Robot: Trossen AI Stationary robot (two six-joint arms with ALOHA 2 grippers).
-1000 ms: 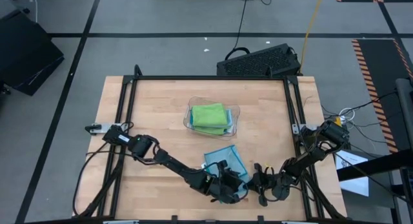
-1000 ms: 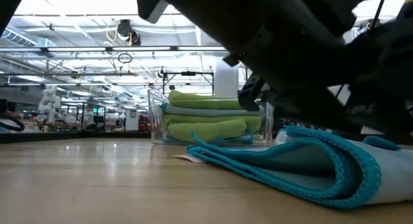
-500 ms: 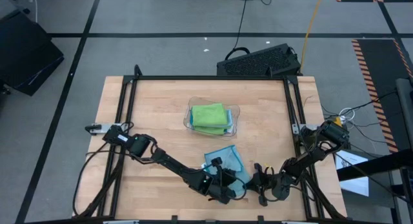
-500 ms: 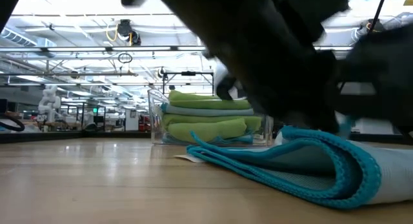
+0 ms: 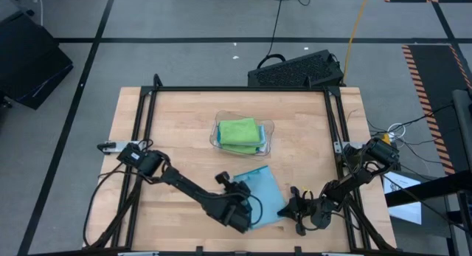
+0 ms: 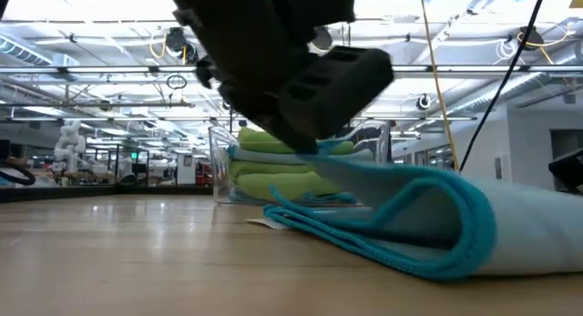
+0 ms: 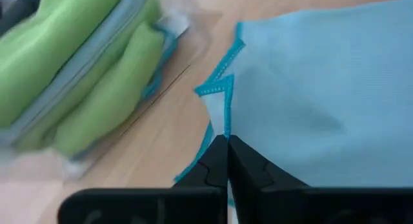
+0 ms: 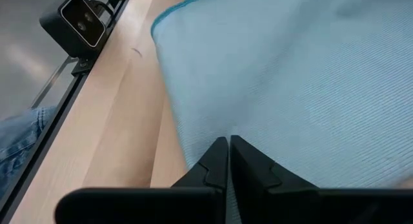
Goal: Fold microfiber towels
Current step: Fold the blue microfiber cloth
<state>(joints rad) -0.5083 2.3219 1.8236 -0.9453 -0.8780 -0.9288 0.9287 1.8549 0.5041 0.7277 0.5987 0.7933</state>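
Observation:
A light blue microfiber towel (image 5: 264, 198) lies near the table's front edge, doubled over on itself with a rounded fold (image 6: 474, 234). My left gripper (image 5: 241, 191) (image 7: 226, 141) is shut on the towel's left side. My right gripper (image 5: 292, 206) (image 8: 229, 143) is shut at the towel's right corner. Behind them, a clear plastic tray (image 5: 268, 132) holds stacked lime green towels (image 5: 240, 130) with a blue one between them (image 6: 291, 156). My left gripper pinches the towel's teal-stitched edge (image 7: 225, 124) between its two fingers, slanting down from the table's near side. That edge (image 6: 351, 166) is lifted off the table, while the towel's lower layer stays on the wood. My right gripper is shut on the blue towel's cloth (image 8: 258, 121) near its right corner (image 5: 283, 207), coming in low from the table's right. Its own fingers hide the place of contact. The cloth there lies flat on the table.
Black rails (image 5: 144, 138) run along the table's left and right sides. A small white tag (image 6: 262, 223) lies on the wood at the towel's edge. Bare wood stretches to the left of the towel. A black keyboard-like case (image 5: 295, 70) sits beyond the far edge.
My left gripper has shut on the towel's edge, tipped up and gone toward the table's left and upward. The towel's upper layer has risen with it and been drawn leftward, while the lower layer and the right corner stay in place.

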